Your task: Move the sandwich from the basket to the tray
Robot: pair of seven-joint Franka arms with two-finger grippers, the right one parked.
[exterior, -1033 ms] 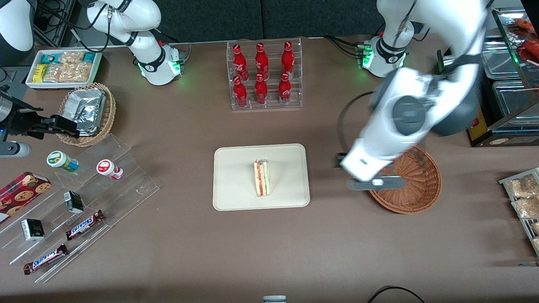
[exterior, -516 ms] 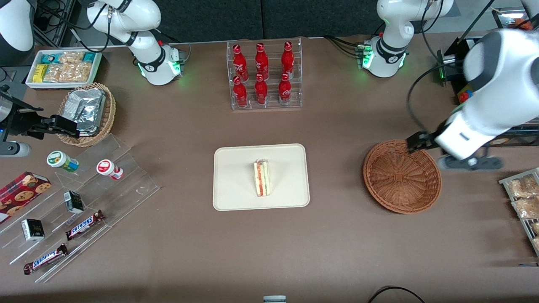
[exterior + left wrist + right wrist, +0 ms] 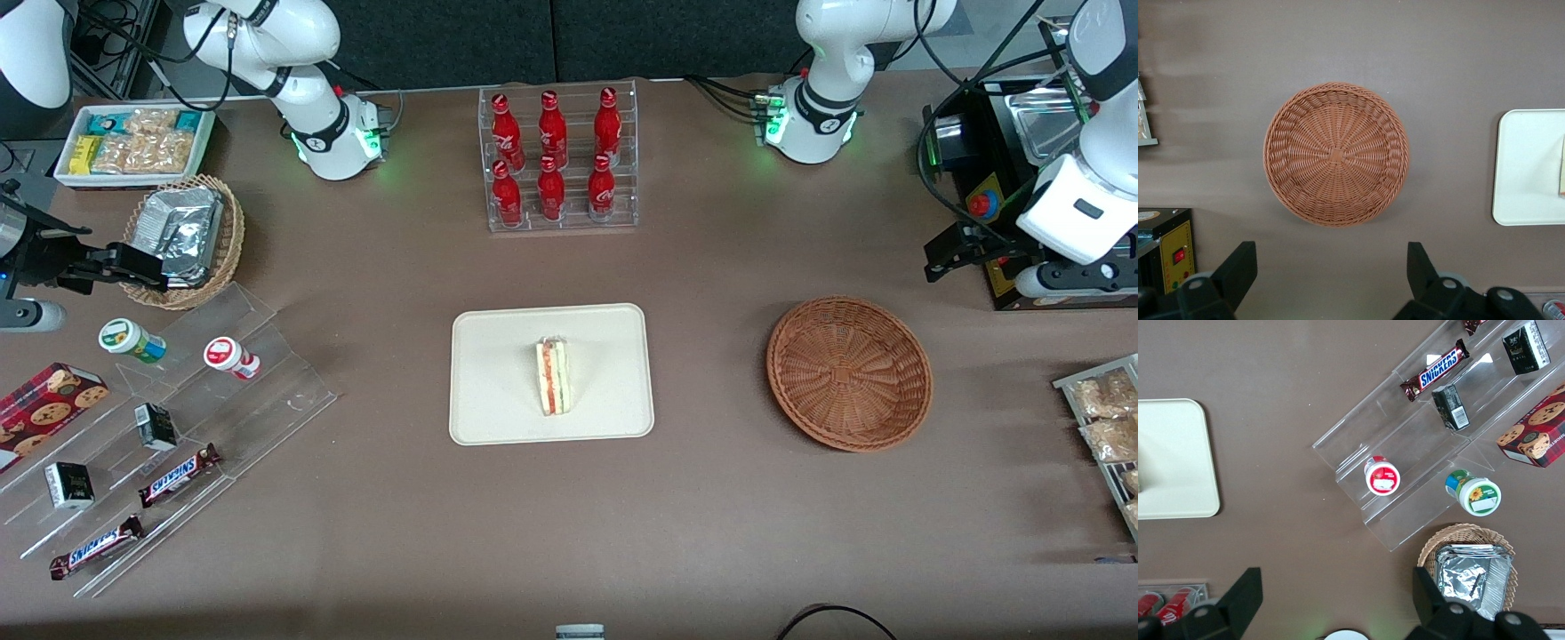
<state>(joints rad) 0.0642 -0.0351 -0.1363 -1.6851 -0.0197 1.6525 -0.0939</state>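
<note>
Centre of the front view: the tray [image 3: 498, 356] lies flat on the brown table [image 3: 711, 533].
Sandwich: the sandwich [image 3: 553, 376] rests on the tray, near its middle, with the orange-red and green filling edge turned up toward the camera.
Sandwich in wrist view: only a thin sliver of bread [image 3: 1562, 167] shows at the frame edge, on the tray [image 3: 1525, 167].
Basket: the basket [image 3: 849, 373] sits right of centre in the front view, toward the working arm's end of the table, well apart from the tray; nothing lies in it.
Basket in wrist view: the basket [image 3: 1336, 154] fills the middle of the frame, its woven floor bare.
Gripper, position: the gripper [image 3: 1071, 280] hangs at the right edge of the front view, raised above the table, farther from the front camera than the basket and off to its side, just in front of a black control box [image 3: 1000, 169].
Gripper, state: both fingers [image 3: 1238, 270] show spread wide in the wrist view, with bare table between them; they hold nothing.
Other items, upper middle of front view: a clear rack of red bottles [image 3: 553, 160].
Other items, left side of front view: a tan basket with foil packets [image 3: 182, 236] and a clear stepped stand [image 3: 178, 427] with snack bars and small cartons.
</note>
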